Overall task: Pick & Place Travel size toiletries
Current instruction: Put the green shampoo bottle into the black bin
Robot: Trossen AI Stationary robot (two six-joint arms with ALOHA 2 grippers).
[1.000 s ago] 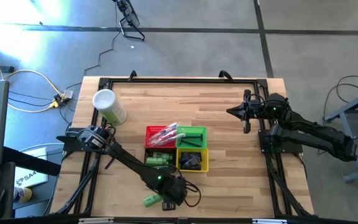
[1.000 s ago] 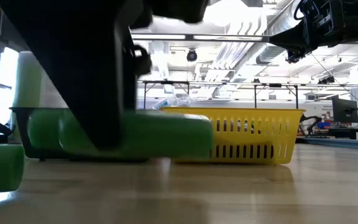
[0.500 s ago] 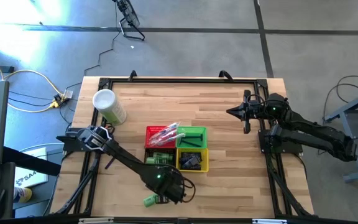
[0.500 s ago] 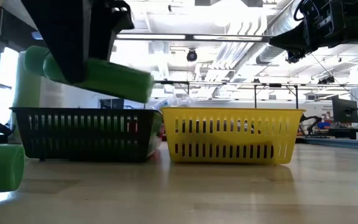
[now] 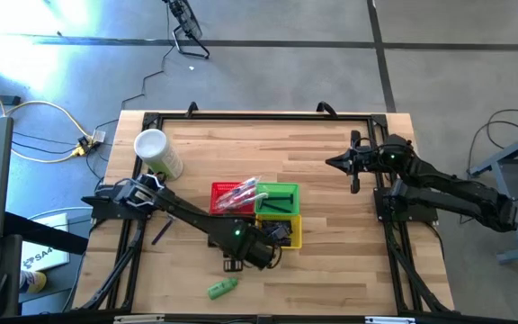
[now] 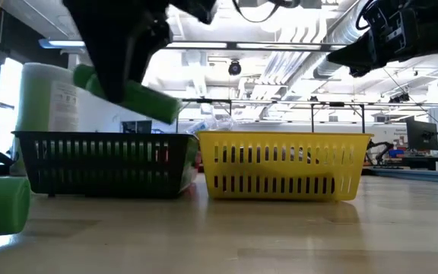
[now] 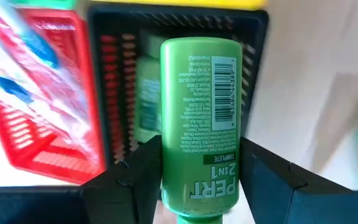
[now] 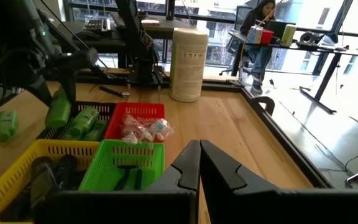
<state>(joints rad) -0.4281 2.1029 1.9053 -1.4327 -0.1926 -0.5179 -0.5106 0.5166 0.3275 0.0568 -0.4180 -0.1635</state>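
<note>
My left gripper [image 5: 239, 255] is shut on a bright green mini bottle [image 7: 197, 118] above the near side of the black basket [image 7: 179, 25]; the low view shows the bottle [image 6: 128, 91] in the air, above the basket [image 6: 97, 164]. More green bottles [image 7: 145, 93] lie in that basket. Another green bottle [image 5: 221, 288] lies on its side on the table near the front edge. My right gripper [image 5: 335, 162] hovers shut and empty at the far right. My left gripper pinches the green bottle's two sides, near its cap end [image 7: 197, 186], between its two fingers [image 7: 138, 180]. The fingers come steeply from above and lie across the bottle. The bottle is lifted clear and tilted, one end lower [image 6: 169, 108].
Red [image 5: 232, 196], green [image 5: 277, 198] and yellow [image 5: 279, 231] baskets adjoin the black one at mid-table. A tall white canister stands at the far left. Bare wood stretches to the right of the baskets.
My left gripper has risen from near the table's front edge and gone toward the far edge, over the black basket, tipping to point more steeply down. The green bottle in it came up off the table and now hangs tilted. The other green bottle stayed put.
</note>
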